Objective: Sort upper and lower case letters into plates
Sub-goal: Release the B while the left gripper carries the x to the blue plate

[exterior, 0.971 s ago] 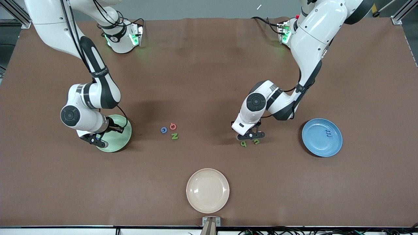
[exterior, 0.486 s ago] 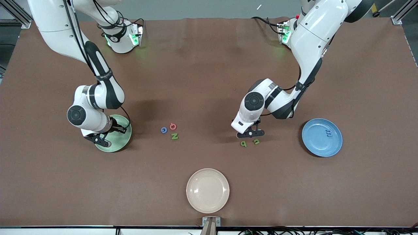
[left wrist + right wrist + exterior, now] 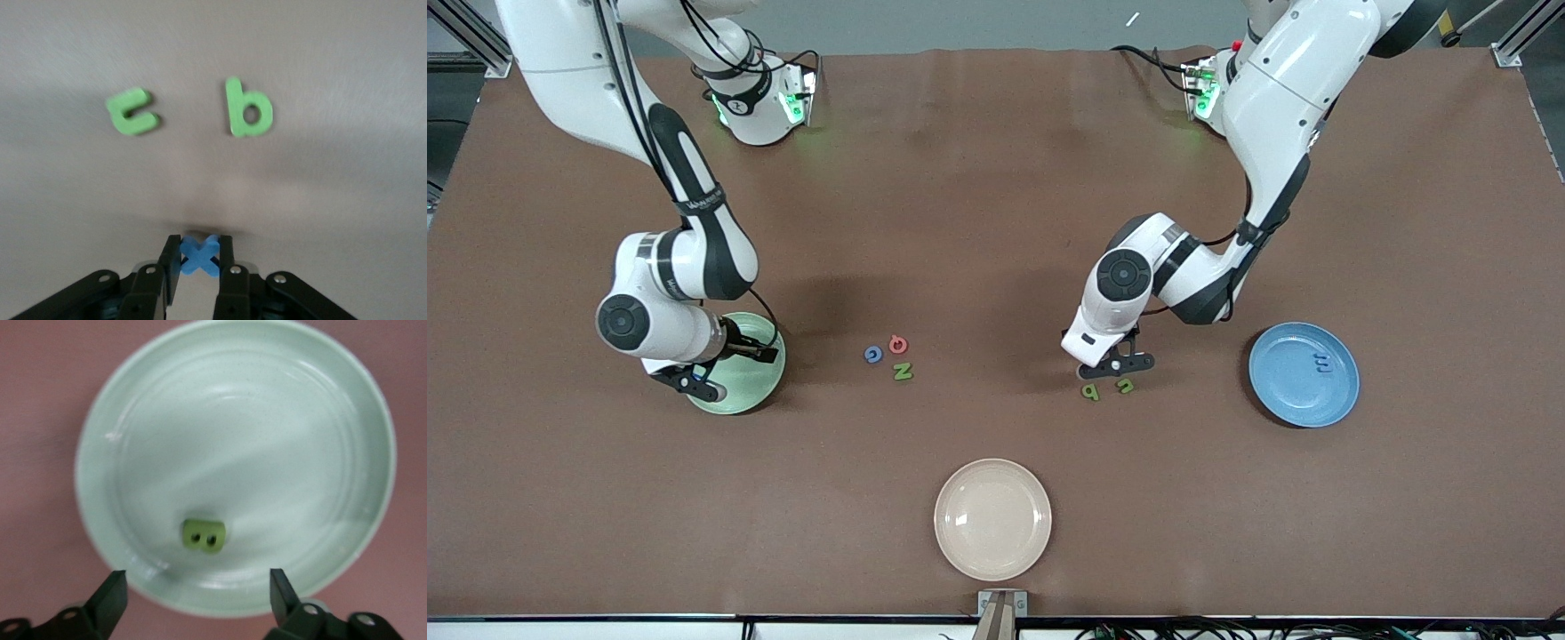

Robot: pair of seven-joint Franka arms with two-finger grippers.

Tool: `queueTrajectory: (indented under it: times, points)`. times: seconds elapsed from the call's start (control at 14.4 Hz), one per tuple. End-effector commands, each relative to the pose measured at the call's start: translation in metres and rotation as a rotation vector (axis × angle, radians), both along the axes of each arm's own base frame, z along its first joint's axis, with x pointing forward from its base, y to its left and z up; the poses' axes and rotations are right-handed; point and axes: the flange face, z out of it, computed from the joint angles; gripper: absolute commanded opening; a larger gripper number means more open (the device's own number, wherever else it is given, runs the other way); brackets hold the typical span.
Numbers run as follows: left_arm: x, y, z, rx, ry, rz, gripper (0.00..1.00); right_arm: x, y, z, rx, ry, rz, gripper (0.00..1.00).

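Over the mint green plate [image 3: 749, 389], toward the right arm's end of the table, I am holding the right gripper [image 3: 198, 593] with its fingers [image 3: 112, 595] spread wide and gripping nothing. The green B [image 3: 204, 535] is lying flat inside that plate, apart from both fingertips.

Near the middle of the table, I am keeping the left gripper [image 3: 199, 261] low, with its fingers [image 3: 225, 257] pinched narrowly on the blue x [image 3: 198, 254]. In the front view this gripper [image 3: 1113, 364] is sitting just above the two green lower-case letters. The green c [image 3: 132, 111] and the green b [image 3: 247, 109] are lying flat on the brown table [image 3: 996, 222], side by side but not touching, and both are clear of the gripper.

The blue G [image 3: 873, 354], the red Q [image 3: 898, 344] and the green N [image 3: 903, 372] are resting in a tight cluster between the two arms; the N is the nearest of the three to the front camera.

The blue plate [image 3: 1280, 391] is standing toward the left arm's end of the table, and the blue m [image 3: 1321, 362] is lying in it. A cream-beige plate [image 3: 992, 551] is sitting nearest the front camera, well apart from all the letters.
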Motion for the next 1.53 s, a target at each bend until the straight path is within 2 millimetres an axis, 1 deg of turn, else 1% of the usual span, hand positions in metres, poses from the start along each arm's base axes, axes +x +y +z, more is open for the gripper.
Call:
queueTrajectory:
  times: [0.0,0.07,0.14,0.28,0.35,0.42,0.49,0.55,0.69,0.76,0.9,0.97,1.11,1.25,1.32,1.39,1.46]
  points:
    - [0.009,0.03,0.04,0.055,-0.018,-0.002,0.06,0.015,0.006,0.073,0.029,0.026,0.001,1.0]
    - [0.014,0.041,0.048,0.064,-0.015,-0.013,0.06,0.015,0.011,0.084,0.034,0.014,-0.005,1.0]
    - [0.019,0.06,0.058,0.079,-0.014,-0.018,0.06,0.014,0.018,0.091,0.025,0.005,-0.045,1.0]
    - [0.022,0.095,0.069,0.1,-0.002,-0.044,0.05,0.009,0.06,0.092,-0.012,-0.005,-0.143,1.0]
    - [0.024,0.118,0.074,0.107,0.0,-0.049,0.02,0.007,0.081,0.091,-0.028,-0.023,-0.187,1.0]
    - [0.026,0.141,0.076,0.115,0.006,-0.053,0.02,0.004,0.104,0.089,-0.042,-0.043,-0.237,1.0]
    - [0.026,0.161,0.078,0.118,0.009,-0.067,0.02,0.003,0.121,0.089,-0.05,-0.069,-0.289,1.0]
    - [0.025,0.181,0.079,0.122,0.018,-0.085,0.02,-0.002,0.144,0.086,-0.056,-0.092,-0.328,1.0]
    - [0.026,0.225,0.074,0.113,0.014,-0.101,0.02,-0.013,0.173,0.069,-0.058,-0.124,-0.367,1.0]
    - [0.024,0.243,0.069,0.102,0.007,-0.12,0.02,-0.019,0.185,0.057,-0.058,-0.144,-0.385,1.0]
    - [0.023,0.276,0.059,0.084,-0.001,-0.156,0.03,-0.024,0.194,0.033,-0.056,-0.167,-0.395,0.98]
    - [0.022,0.286,0.055,0.078,-0.008,-0.167,0.03,-0.024,0.194,0.019,-0.057,-0.175,-0.397,0.95]
    - [0.021,0.307,0.044,0.064,-0.02,-0.165,0.03,-0.023,0.199,0.003,-0.055,-0.194,-0.398,0.9]
    - [0.018,0.319,0.033,0.076,-0.028,-0.19,0.03,-0.023,0.198,-0.012,-0.059,-0.199,-0.402,0.8]
    - [0.015,0.327,0.025,0.081,-0.021,-0.191,0.03,-0.022,0.198,-0.016,-0.059,-0.203,-0.404,0.78]
    - [0.013,0.33,0.019,0.086,-0.013,-0.2,0.04,-0.023,0.199,-0.023,-0.061,-0.205,-0.403,0.76]
    - [0.011,0.332,0.013,0.088,-0.012,-0.21,0.04,-0.022,0.199,-0.026,-0.058,-0.213,-0.404,0.76]
